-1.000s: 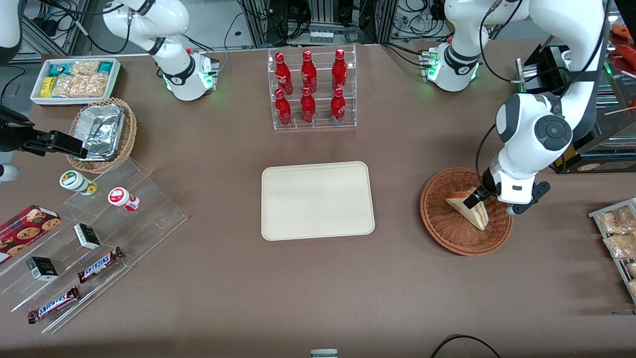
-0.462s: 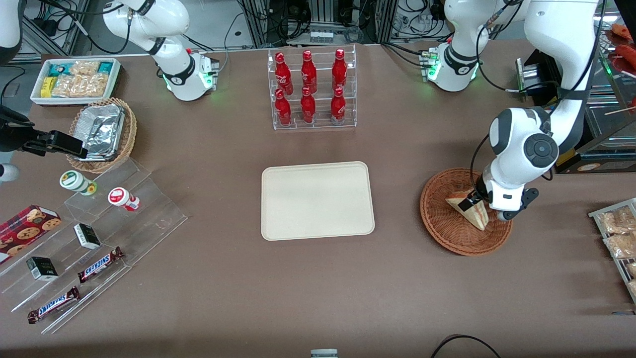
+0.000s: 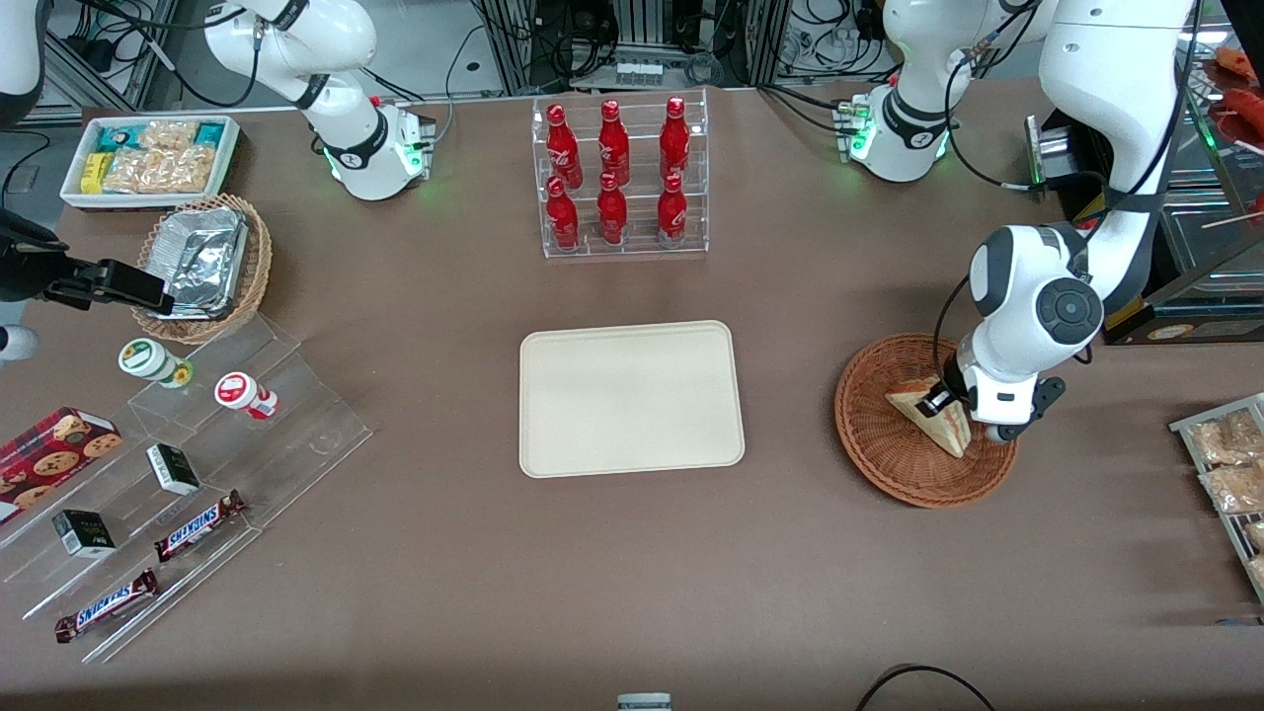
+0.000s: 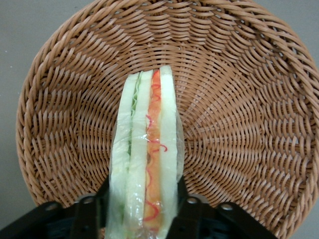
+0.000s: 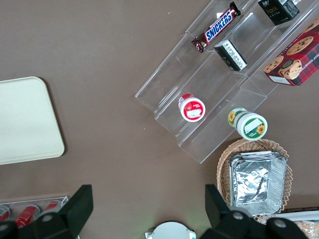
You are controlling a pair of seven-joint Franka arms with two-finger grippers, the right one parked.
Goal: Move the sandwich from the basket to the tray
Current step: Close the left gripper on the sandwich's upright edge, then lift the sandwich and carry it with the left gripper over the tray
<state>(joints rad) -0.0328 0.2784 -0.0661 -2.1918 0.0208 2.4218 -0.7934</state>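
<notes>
Claw (image 3: 938, 400) clamps sandwich (image 3: 933, 419) | lower into basket (image 3: 889, 449) than earlier | tray (image 3: 630, 397) bare

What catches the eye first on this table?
The white arm's gripper reaches down into a reddish woven basket, its fingers on either side of a wrapped sandwich. A bare cream tray lies mid-table, with red bottles in a clear rack farther from the camera.

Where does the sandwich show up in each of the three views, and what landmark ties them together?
Front view: the sandwich lies in the basket, with the gripper at it, toward the working arm's end of the table.
Left wrist view: sandwich standing on edge between the fingers, basket beneath.
Right wrist view: not in it.
Shared landmark: the basket.
</notes>
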